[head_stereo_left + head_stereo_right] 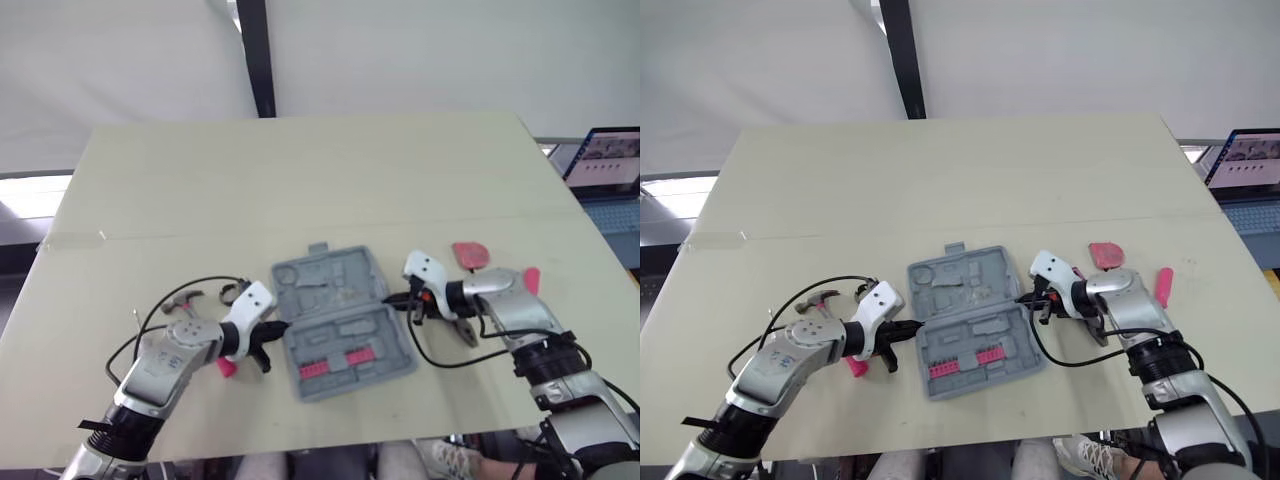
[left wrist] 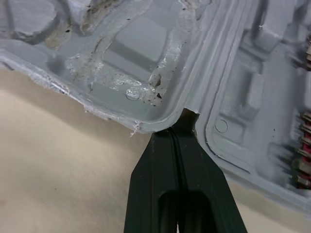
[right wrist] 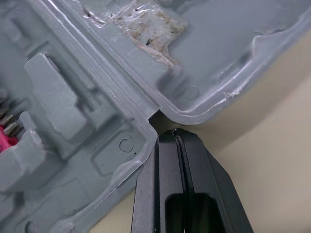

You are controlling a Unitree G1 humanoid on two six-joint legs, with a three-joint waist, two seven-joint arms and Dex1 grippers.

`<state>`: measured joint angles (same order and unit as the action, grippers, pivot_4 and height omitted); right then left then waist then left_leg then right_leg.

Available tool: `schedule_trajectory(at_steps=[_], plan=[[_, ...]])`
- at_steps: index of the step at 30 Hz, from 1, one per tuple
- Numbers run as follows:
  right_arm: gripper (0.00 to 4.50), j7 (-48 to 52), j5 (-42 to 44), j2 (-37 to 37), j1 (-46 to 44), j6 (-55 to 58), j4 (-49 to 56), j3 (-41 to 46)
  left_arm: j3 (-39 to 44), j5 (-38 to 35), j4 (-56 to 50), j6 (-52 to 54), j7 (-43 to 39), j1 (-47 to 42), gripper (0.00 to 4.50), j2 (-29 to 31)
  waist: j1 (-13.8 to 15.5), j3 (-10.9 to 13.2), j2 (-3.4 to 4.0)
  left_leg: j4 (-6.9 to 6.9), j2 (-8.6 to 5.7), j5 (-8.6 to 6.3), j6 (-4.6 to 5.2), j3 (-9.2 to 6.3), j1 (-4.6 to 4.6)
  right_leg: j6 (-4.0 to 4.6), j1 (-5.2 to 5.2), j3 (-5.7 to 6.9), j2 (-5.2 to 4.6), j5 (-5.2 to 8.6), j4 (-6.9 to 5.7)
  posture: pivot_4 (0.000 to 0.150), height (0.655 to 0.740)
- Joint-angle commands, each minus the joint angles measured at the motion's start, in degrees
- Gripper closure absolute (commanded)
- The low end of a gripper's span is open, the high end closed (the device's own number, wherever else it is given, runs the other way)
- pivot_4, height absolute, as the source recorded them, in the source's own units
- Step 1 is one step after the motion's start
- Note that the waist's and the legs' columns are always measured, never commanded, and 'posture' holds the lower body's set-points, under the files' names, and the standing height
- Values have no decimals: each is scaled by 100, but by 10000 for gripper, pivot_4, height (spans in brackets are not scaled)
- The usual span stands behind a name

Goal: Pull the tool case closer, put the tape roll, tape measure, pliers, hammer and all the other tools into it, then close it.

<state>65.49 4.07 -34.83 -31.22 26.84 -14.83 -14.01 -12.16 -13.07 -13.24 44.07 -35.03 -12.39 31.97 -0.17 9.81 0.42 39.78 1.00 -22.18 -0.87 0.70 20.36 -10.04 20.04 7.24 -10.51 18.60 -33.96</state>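
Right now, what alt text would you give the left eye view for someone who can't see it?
An open grey tool case lies flat on a beige table, with the left gripper and right gripper pointing at opposite ends of its hinge line. A hammer lies by the left arm, and a red object lies beyond the right.

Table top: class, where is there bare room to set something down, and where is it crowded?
Bare: the far half of the table, beyond the tool case. Crowded: the hammer beside the left tool; a pink item near the right tool.
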Motion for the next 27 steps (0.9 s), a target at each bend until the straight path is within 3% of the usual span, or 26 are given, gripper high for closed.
schedule_trajectory(at_steps=[1,17,27], plan=[[44650,222,293,-50,154,125,668,40,-81,-30,-328,189,-96,152,45000,82,0,0,0,0,0,0,0,0,0,0,1,0,0,0,0,1500,7400],[44650,403,584,-663,1178,897,2308,-170,-63,-300,-1200,840,-359,675,45000,530,23,0,0,-8,0,0,0,4,2,0,9,-2,-1,0,2,1500,7400],[44650,338,913,-1038,1554,1376,3020,-86,-92,-495,-1811,1341,-263,960,45000,480,43,0,-1,-7,0,0,0,6,3,0,8,-4,-2,0,6,1500,7400]])
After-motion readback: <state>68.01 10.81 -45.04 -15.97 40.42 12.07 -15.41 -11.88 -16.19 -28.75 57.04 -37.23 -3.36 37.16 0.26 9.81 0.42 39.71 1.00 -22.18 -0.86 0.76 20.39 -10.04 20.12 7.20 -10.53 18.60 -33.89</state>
